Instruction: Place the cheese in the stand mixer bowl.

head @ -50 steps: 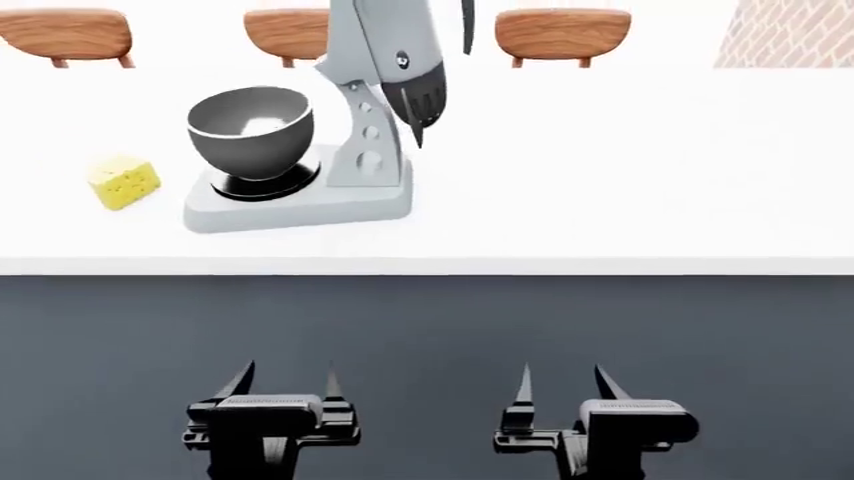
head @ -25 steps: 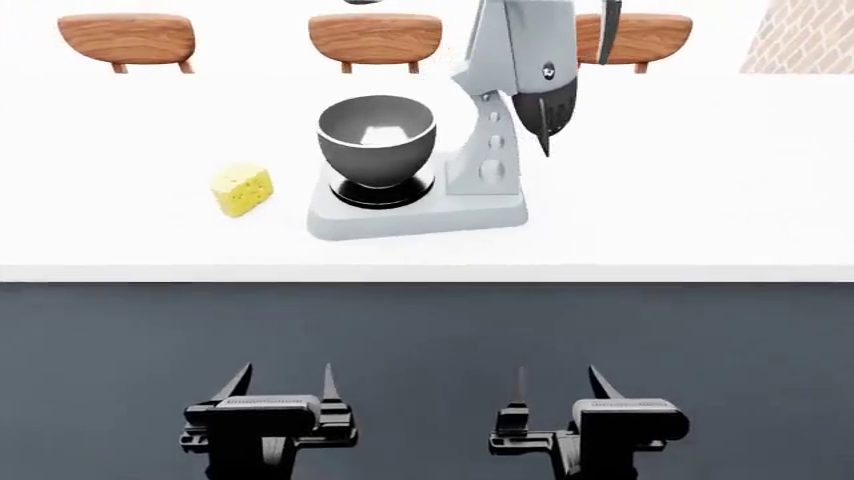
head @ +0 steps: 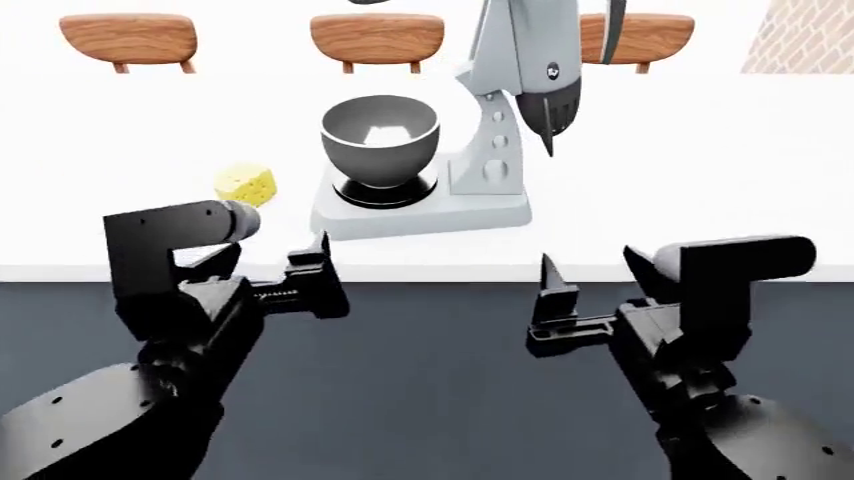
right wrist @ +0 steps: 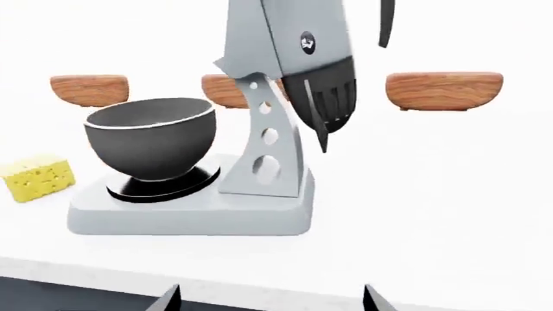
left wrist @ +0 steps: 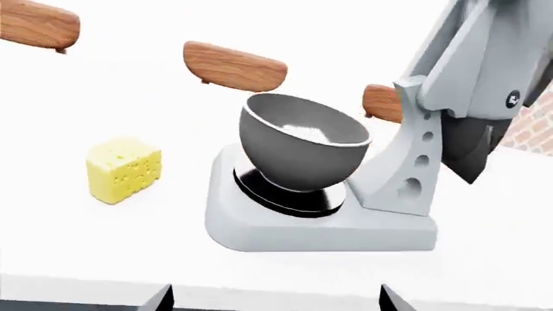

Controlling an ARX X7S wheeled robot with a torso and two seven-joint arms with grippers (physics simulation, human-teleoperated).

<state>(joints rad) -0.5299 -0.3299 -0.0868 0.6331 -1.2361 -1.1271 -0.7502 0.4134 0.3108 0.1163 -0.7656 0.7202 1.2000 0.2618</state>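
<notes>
The cheese (head: pixel 247 185) is a small pale-yellow holed wedge on the white counter, left of the mixer; it also shows in the left wrist view (left wrist: pixel 124 170) and the right wrist view (right wrist: pixel 36 176). The stand mixer bowl (head: pixel 380 140) is dark grey, upright and empty on the mixer's base ring, and shows in both wrist views (left wrist: pixel 298 152) (right wrist: pixel 151 139). My left gripper (head: pixel 274 268) is open and empty at the counter's front edge, short of the cheese. My right gripper (head: pixel 594 272) is open and empty at the front edge, right of the mixer. Their fingertips frame each wrist view (left wrist: pixel 274 301) (right wrist: pixel 272 301).
The light-grey mixer body (head: pixel 501 150) stands right of the bowl with its head tilted up. Wooden stools (head: pixel 378 38) line the counter's far side. A brick wall (head: pixel 801 35) is at the far right. The counter's front edge (head: pixel 441 270) runs just before both grippers.
Both arms have risen from low in front of the dark cabinet to the counter's front edge. Earlier the head view shifted, moving the mixer and cheese rightward in frame.
</notes>
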